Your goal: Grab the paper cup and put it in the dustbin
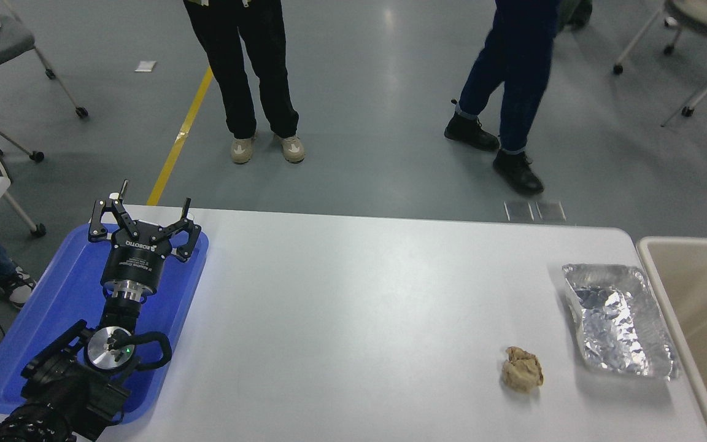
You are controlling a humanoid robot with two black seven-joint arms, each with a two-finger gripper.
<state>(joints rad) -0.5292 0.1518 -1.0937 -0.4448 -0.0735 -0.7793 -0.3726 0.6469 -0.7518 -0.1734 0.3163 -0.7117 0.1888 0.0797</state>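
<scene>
The paper cup is out of view. The beige dustbin [697,294] stands off the table's right edge, only its left part showing, with its pale thick rim along the table side. My left gripper [154,203] is parked over the blue tray at the lower left, open and empty, its fingers spread and pointing to the far side. My right arm and gripper are out of view.
A flat blue tray [53,319] lies at the table's left under the left arm. A silver foil tray [620,319] sits at the right, a crumpled brown paper ball [521,369] just left of it. Two persons' legs [255,80] stand beyond the far edge.
</scene>
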